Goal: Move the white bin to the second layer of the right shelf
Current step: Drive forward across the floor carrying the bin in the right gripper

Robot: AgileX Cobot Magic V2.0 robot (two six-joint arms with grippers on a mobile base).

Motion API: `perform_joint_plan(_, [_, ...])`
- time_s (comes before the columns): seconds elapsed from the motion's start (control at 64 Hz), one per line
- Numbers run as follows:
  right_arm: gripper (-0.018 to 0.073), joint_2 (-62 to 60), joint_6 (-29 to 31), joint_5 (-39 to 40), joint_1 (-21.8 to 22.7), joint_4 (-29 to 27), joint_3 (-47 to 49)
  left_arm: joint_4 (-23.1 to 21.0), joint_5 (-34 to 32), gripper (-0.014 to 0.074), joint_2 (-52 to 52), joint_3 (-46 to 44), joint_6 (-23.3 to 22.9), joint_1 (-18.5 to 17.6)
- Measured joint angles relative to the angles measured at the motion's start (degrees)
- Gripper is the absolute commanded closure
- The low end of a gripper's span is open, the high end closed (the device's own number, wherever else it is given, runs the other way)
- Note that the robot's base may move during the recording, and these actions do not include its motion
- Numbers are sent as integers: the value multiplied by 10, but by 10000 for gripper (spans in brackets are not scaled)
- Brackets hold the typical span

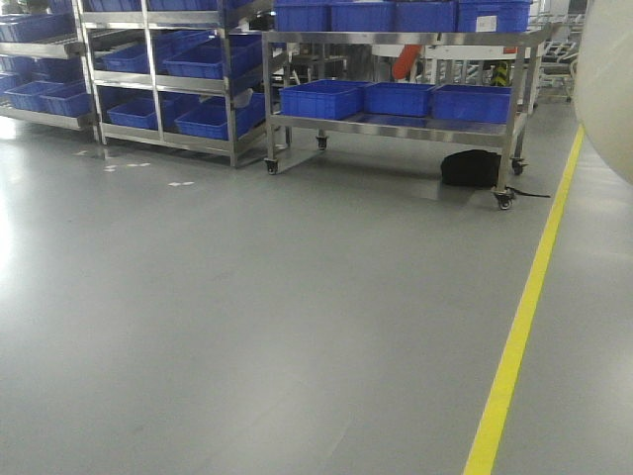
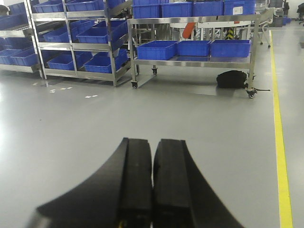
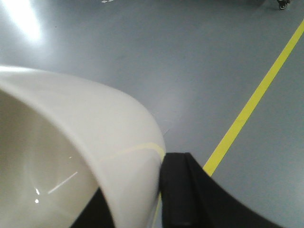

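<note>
Plainly cream-white, the white bin (image 3: 95,123), glossy, smooth, thick rounded rim

Floor (image 1: 247,327): smooth, glossy grey, with glare toward the left. A yellow line (image 1: 519,327) is painted along its right side, running from near to far. Small white marks (image 1: 181,184) show on it in front of the tall racks (image 1: 228,99).

Wheeled steel rack (image 1: 396,127): stands on casters at the far side. Three blue crates (image 1: 321,99) sit side by side on its lower level, with more on top. A black bag (image 1: 470,168) lies on the floor beneath its right end.

Tall racks, far left: blue crates on each visible level.
</note>
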State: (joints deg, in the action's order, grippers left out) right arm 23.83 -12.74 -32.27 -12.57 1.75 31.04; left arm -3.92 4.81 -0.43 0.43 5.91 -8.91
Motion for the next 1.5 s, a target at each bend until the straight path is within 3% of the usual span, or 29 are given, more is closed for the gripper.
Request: perform_joint_plan(1.501, [526,0,0,-1,0,0,0,0,0,512,0,0,0,0])
